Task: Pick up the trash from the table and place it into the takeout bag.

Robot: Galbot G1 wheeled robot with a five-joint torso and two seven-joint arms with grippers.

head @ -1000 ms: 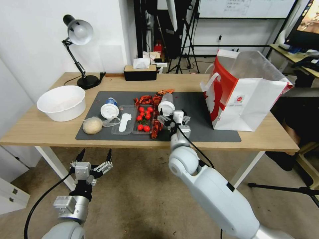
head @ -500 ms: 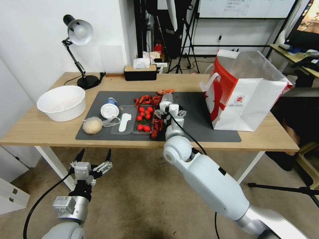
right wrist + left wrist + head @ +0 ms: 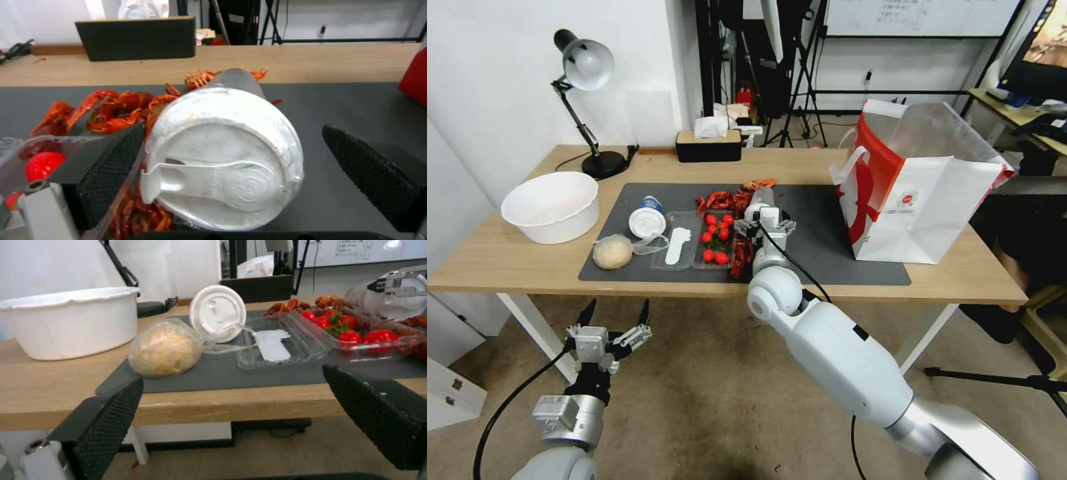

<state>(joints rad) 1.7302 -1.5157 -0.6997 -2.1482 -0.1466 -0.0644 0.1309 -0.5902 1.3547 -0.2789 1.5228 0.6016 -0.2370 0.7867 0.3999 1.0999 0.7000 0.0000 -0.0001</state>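
Note:
A clear cup with a white lid [image 3: 758, 202] [image 3: 227, 156] lies on its side on the dark grey mat [image 3: 827, 263] of the table [image 3: 507, 263]. My right gripper [image 3: 762, 221] [image 3: 231, 133] is open, with one finger on each side of the lid end; the left finger [image 3: 104, 170] is close to the lid and there is a gap on the other side. A blue-white cup [image 3: 646, 217] [image 3: 218, 313] and a clear bag with a beige lump [image 3: 613, 252] [image 3: 164, 348] lie at the mat's left. The takeout bag [image 3: 920, 200] stands upright at the right. My left gripper [image 3: 618, 308] [image 3: 231, 380] hangs open below the table's front edge.
Red crayfish shells [image 3: 720, 199] and a clear tray of cherry tomatoes [image 3: 715, 239] lie beside the cup. A wide white bowl [image 3: 550, 207], a desk lamp [image 3: 584, 67] and a black tissue box [image 3: 708, 145] stand at the left and back. Bare mat lies between cup and bag.
My right arm has reached farther forward and slightly left, bringing its open fingers around the lid end of the lying cup. The left arm has not moved.

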